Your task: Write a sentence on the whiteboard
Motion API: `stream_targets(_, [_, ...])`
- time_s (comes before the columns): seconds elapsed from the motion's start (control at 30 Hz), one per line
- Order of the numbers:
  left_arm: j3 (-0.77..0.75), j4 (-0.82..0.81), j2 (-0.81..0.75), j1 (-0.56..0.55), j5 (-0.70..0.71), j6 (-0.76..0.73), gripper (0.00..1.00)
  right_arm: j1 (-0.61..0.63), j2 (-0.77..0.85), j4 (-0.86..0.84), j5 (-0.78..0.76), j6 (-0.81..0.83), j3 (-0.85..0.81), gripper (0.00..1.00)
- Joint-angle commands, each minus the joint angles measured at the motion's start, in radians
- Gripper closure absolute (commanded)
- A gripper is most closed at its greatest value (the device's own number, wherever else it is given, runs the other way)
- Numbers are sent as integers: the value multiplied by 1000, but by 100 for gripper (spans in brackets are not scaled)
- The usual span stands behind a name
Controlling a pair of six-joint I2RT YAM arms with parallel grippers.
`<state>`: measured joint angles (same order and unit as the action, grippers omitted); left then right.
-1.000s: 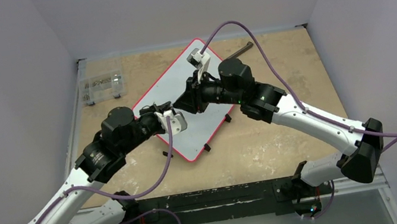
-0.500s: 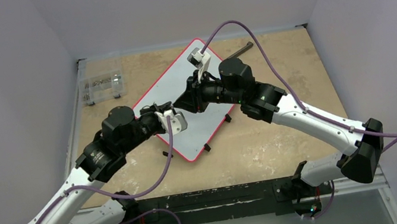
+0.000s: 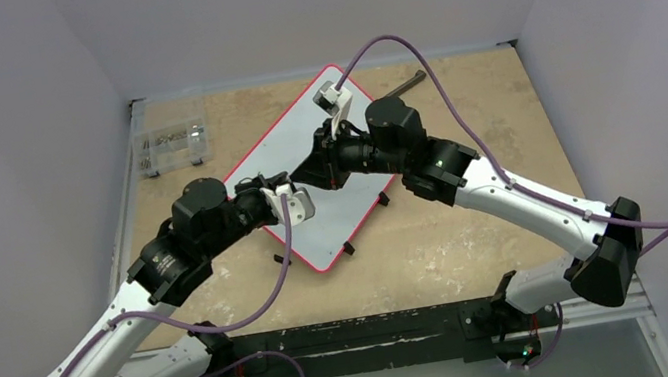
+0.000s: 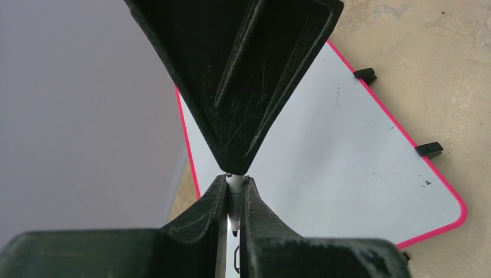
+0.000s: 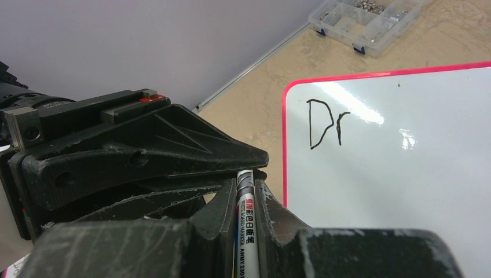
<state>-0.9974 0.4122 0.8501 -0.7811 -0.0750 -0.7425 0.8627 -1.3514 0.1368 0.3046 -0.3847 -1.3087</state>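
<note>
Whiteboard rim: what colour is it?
The whiteboard rim is pinkish red, shown best in the left wrist view.

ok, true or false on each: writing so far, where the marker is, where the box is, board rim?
1. The writing on the board reads only "Dr". True.
2. The marker lies loose on the board. False: the left fingers and the right fingers are both shut on it.
3. The box sits on the board. False: it stands on the table, apart from the board.
4. The board has a red rim. True.
</note>
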Motion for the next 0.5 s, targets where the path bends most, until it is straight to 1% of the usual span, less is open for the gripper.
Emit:
stream_targets(0.0, [-17, -39, -6, -5, -52, 22, 94, 4, 3, -65, 0, 3, -14, 100])
stream_targets(0.07, [-22, -28, -8, -5, -41, 24, 79, 4, 15, -66, -39, 10, -1, 100])
stream_targets(0.13, [-18, -24, -13, -4, -28, 21, 61, -1, 26, -63, -66, 20, 8, 100])
stream_targets(0.2, [-12, -30, -18, -4, -1, 20, 48, -15, 37, -60, -85, 22, 14, 100])
stream_targets(0.27, [-7, -30, -24, -2, 10, 20, 42, -38, 50, -58, -106, 19, 23, 100])
stream_targets(0.33, [-6, -26, -31, 5, 15, 28, 39, -67, 70, -60, -115, 11, 41, 100])
stream_targets(0.4, [-15, -23, -34, 28, 16, 62, 37, -97, 86, -59, -129, 10, 56, 100])
stream_targets(0.47, [-35, -19, -24, 72, 8, 114, 38, -119, 101, -47, -146, 19, 66, 100])
